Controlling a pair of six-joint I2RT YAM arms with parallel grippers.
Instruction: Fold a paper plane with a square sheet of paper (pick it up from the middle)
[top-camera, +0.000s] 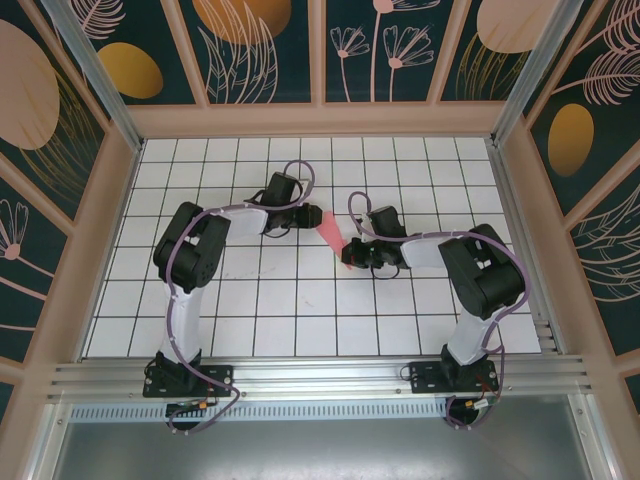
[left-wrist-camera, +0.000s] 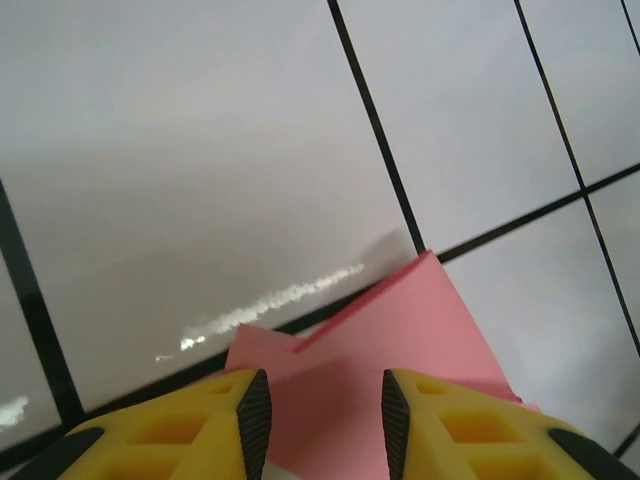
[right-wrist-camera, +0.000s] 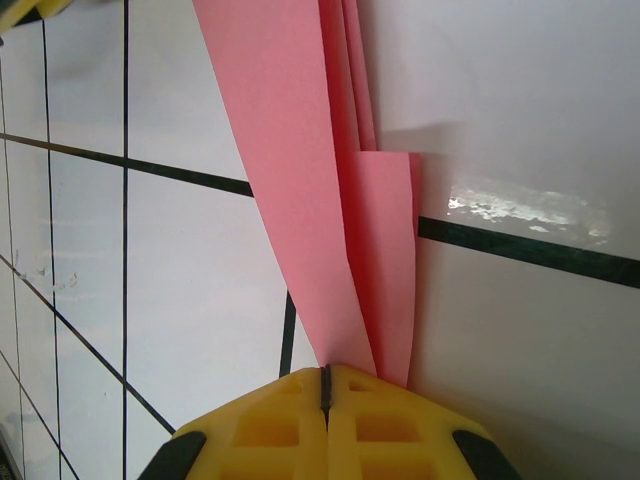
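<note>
The left gripper (top-camera: 310, 215) has its yellow, black-padded fingers (left-wrist-camera: 255, 415) spread, with a plain gap between the pads. Nothing is pinched there. In the left wrist view, one end of the narrow folded dart of thin salmon-pink paper, the paper plane (left-wrist-camera: 400, 335), lies flat in that gap. It runs on a little way ahead of the fingertips and to their right, and a raised fold edge crosses it. It rests on the white tiled table with black grid lines (left-wrist-camera: 200, 180).

From above, the paper plane (top-camera: 336, 240) bridges the space between the two sets of fingers. Its long axis slants from the left fingertips straight across to the right ones. Both arms are at the paper, one on each end.

The right gripper (top-camera: 360, 257) is clenched on the other end. In the right wrist view its yellow fingers (right-wrist-camera: 385, 400) meet with no gap. The layered paper (right-wrist-camera: 310, 180) comes out from between them and stretches directly away from the tips, with a shorter flap lying just to the right.

As I judge it, the right arm anchors the piece. The next move depends on the left fingers, since the paper already lies between them along their reach.
</note>
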